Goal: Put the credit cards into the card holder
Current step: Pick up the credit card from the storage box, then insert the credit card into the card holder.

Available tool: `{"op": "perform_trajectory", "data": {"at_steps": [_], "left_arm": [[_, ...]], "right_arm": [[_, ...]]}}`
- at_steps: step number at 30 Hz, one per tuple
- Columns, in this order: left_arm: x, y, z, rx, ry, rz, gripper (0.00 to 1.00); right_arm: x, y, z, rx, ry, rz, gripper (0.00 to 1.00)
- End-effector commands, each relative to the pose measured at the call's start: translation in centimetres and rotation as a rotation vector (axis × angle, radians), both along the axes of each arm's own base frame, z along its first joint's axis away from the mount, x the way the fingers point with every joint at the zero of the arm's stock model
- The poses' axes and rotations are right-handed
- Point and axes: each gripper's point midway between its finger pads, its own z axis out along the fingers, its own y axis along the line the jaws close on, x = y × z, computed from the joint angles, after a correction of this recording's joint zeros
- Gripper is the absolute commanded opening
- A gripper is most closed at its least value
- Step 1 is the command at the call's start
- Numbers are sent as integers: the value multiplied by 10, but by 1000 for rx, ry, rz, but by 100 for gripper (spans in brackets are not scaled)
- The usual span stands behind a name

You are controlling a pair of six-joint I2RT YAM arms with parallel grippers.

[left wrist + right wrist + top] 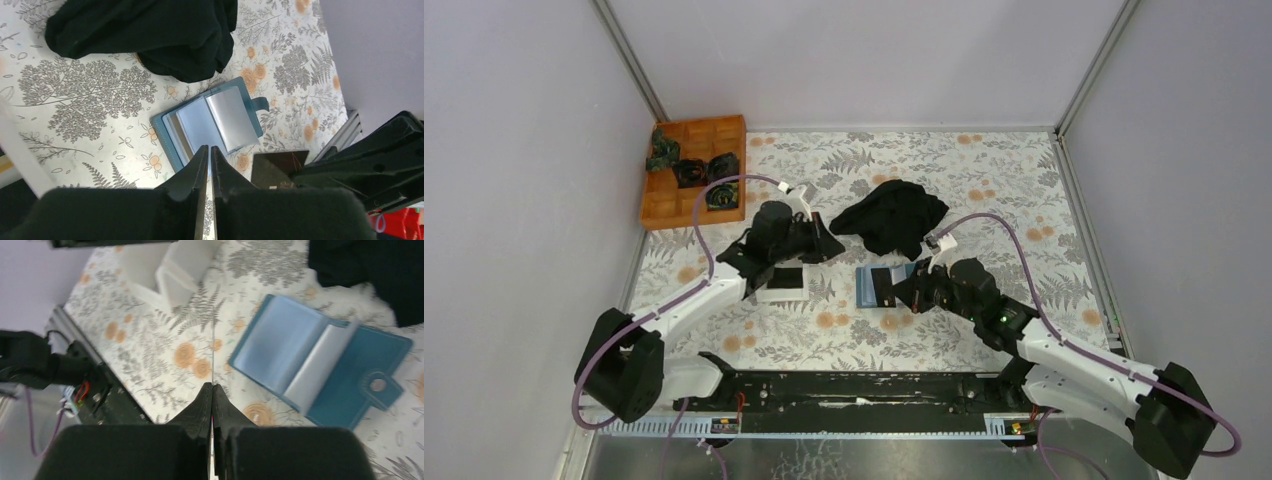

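Note:
The teal card holder [864, 285] lies open on the flowered table, its grey-blue sleeves facing up [200, 125] [310, 355]. My right gripper [902, 290] [212, 386] is shut on a black credit card [884, 288] [275, 167] above the holder's middle. The right wrist view shows this card only as a thin edge. My left gripper [832, 250] [209, 148] hovers left of the holder, pointing at it. Its jaws stand a narrow slit apart with nothing between them. Another dark card [787, 277] lies in the white tray [779, 296].
A crumpled black cloth [894, 215] [150, 30] lies just behind the holder. An orange wooden compartment tray [694, 170] with dark items stands at the back left. The white tray [170, 265] sits under my left arm.

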Motion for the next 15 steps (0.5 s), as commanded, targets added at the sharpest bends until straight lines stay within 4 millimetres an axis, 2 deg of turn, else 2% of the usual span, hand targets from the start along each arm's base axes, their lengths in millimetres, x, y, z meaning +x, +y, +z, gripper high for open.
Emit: {"op": "perform_trajectory", "data": {"at_steps": [1, 6, 10, 15], "left_arm": [[11, -16, -4, 55, -77, 50, 9], [4, -38, -25, 160, -82, 19, 0], [0, -50, -41, 230, -66, -11, 0], [-4, -60, -57, 275, -50, -36, 0]], "right_arm": [[37, -14, 4, -84, -13, -164, 0], [54, -23, -10, -120, 50, -230, 0], [62, -29, -27, -134, 120, -245, 0], [68, -31, -36, -112, 172, -241, 0]]}}
